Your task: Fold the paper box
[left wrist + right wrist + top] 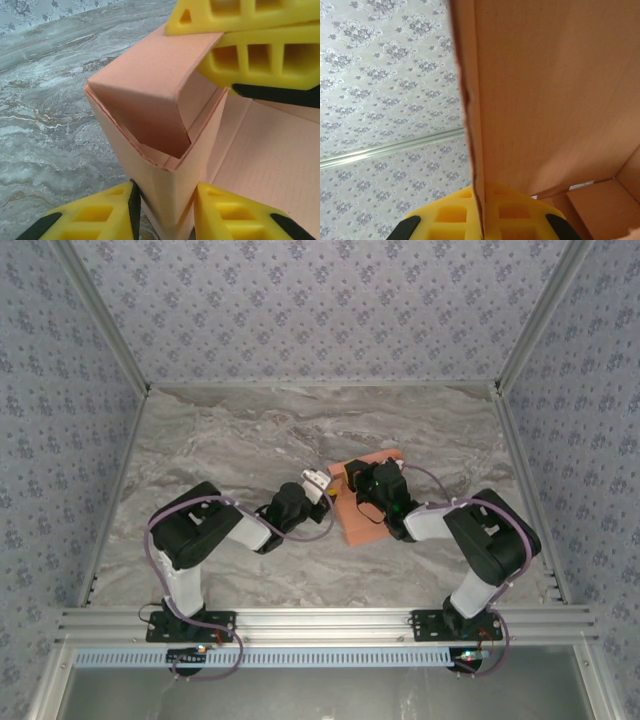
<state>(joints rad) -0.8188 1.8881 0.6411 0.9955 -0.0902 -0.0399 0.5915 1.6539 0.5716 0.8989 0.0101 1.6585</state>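
Paper box (358,525) on table (220,440) — left gripper (317,486) at its left, right gripper (352,474) over it

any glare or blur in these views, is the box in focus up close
top external: soft even light, no glare on the marble table; left wrist: paper box fold crisp, table behind softer; right wrist: paper box wall very close, slightly soft, wallpaper behind still legible

Bright even light, faint shadows, wrist close-ups slightly soft
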